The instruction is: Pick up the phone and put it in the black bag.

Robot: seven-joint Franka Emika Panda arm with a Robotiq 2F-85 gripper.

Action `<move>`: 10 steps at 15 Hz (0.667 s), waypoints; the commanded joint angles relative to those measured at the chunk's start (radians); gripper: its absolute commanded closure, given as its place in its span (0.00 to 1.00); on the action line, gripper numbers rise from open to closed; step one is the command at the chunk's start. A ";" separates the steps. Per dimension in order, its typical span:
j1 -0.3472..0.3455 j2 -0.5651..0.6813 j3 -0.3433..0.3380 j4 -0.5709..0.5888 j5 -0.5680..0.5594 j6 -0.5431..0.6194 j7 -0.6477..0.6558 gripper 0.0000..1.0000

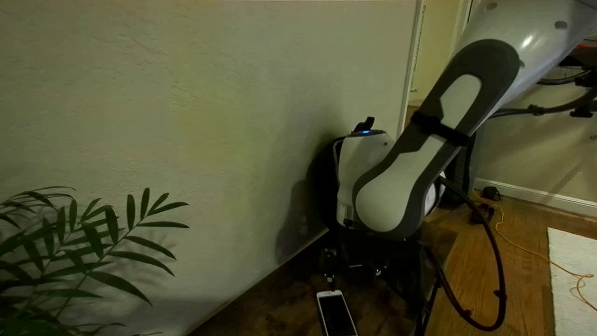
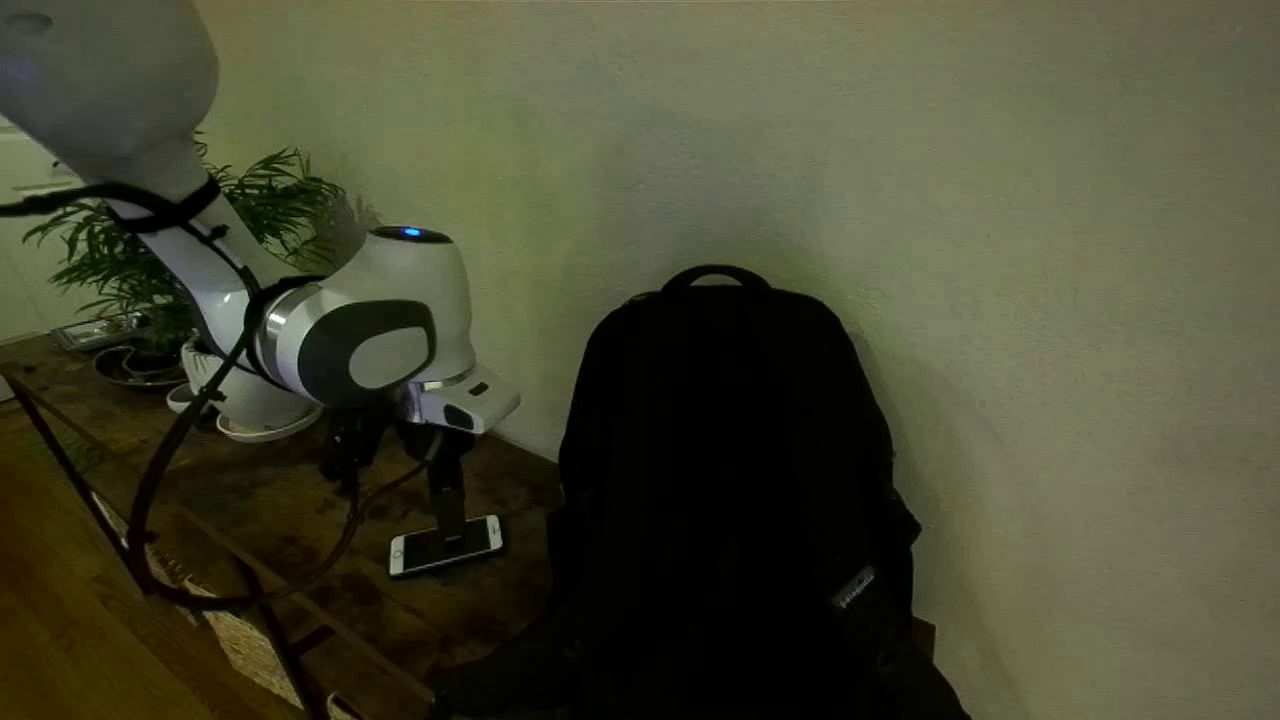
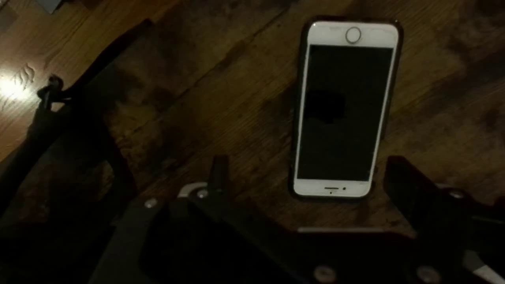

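Jaws stand spread and empty near the phone [image 3: 342, 112] lying on the desk [image 3: 244, 106], pickup and delivery to the black bag [image 2: 735, 470] both yet to come.

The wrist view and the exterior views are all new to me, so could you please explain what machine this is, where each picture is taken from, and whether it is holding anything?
Of course. The white machine is a robot arm, ending in a black two-fingered gripper. Two of the pictures come from cameras placed outside the robot; the third comes from a camera on its wrist, looking down past the gripper.

A phone lies flat, screen up, on a dark wooden surface. A black backpack stands upright in front of the wall, and a leafy plant shows in both exterior views.

Nothing is held: the jaws stand apart, with the phone lying loose beneath them. The job is to put it in the backpack.
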State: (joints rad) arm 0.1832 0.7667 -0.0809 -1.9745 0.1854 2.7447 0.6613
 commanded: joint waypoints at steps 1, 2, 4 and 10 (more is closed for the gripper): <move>0.003 0.056 0.010 0.048 0.051 0.025 0.035 0.00; 0.005 0.070 0.011 0.062 0.057 0.024 0.037 0.00; 0.005 0.098 0.016 0.089 0.067 0.021 0.037 0.00; 0.004 0.158 0.029 0.157 0.067 0.014 0.020 0.00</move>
State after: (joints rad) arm 0.1833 0.9028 -0.0588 -1.8419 0.2336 2.7454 0.6775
